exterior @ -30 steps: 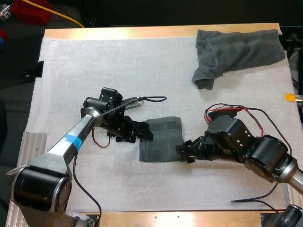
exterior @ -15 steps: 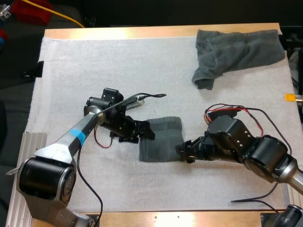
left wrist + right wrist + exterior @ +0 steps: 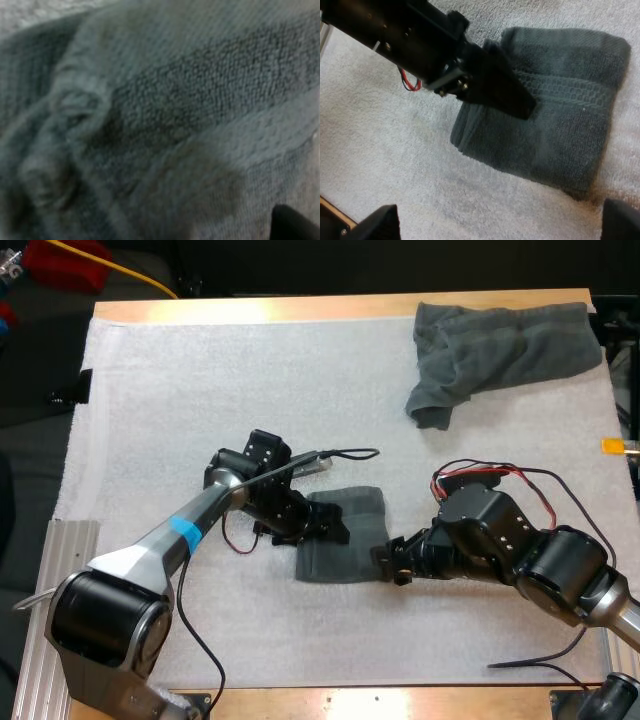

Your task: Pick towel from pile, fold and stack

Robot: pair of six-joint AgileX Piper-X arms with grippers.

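Tools on two robot arms flank a folded towel point(image 3: 352, 540), a small dark grey-green rectangle lying flat on the white mat point(image 3: 200, 370). The left tool point(image 3: 328, 528) rests on the edge of the folded towel nearest it, its tip over the cloth; I cannot tell whether it is open or closed. The right tool point(image 3: 386, 562) hovers high above the mat, out towards the opposite edge, spread wide and holding nothing. A crumpled towel point(image 3: 490, 345) lies well beyond the right tool, at the far corner of the tabletop point(image 3: 300, 308).
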